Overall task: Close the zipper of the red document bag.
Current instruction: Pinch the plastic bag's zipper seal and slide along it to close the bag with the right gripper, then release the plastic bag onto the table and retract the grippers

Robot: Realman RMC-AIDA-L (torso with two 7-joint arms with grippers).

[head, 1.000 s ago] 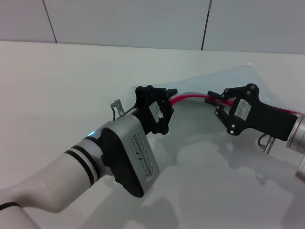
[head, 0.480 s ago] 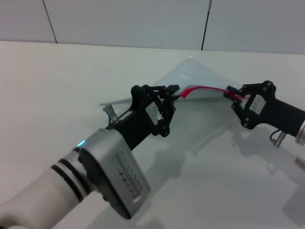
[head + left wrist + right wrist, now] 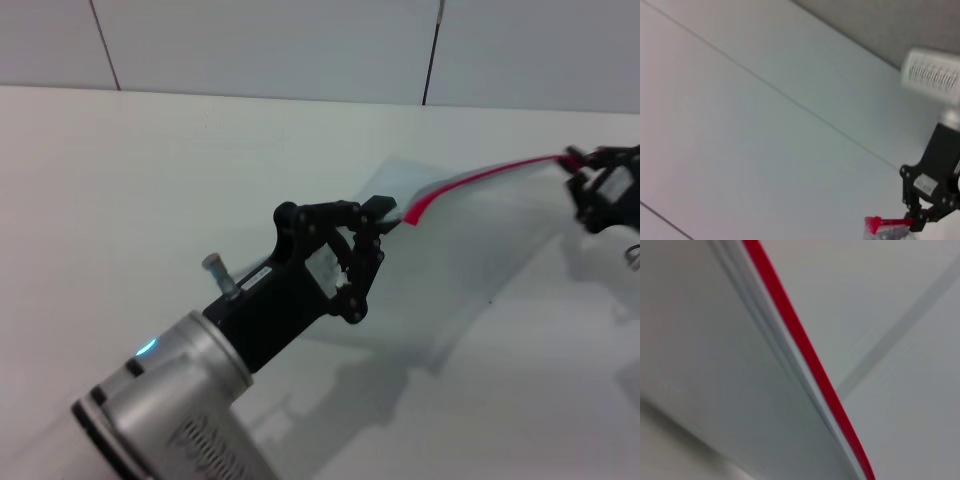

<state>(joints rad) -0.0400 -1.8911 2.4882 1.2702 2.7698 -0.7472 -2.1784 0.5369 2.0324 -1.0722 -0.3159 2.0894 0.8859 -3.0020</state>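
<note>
The red document bag (image 3: pixel 470 250), a translucent pale pouch, hangs lifted off the table between my two grippers. Its zipper (image 3: pixel 480 178) is a thin red strip stretched along the top edge. My left gripper (image 3: pixel 390 212) is shut on the bag's corner at the strip's left end. At the far right edge of the head view, my right gripper (image 3: pixel 575 162) is shut on the strip's other end; the slider itself is hidden. The right wrist view shows the zipper (image 3: pixel 805 355) running diagonally along the bag (image 3: pixel 715 365). In the left wrist view the right gripper (image 3: pixel 917 225) is seen far off.
The white table (image 3: pixel 130 180) spreads out under the bag. A tiled wall (image 3: pixel 260 40) stands at the back. My left arm (image 3: pixel 190 390) fills the lower left of the head view.
My right gripper has slid far to the right along the red strip, away from the left gripper. The strip is now stretched out and the bag is raised higher.
</note>
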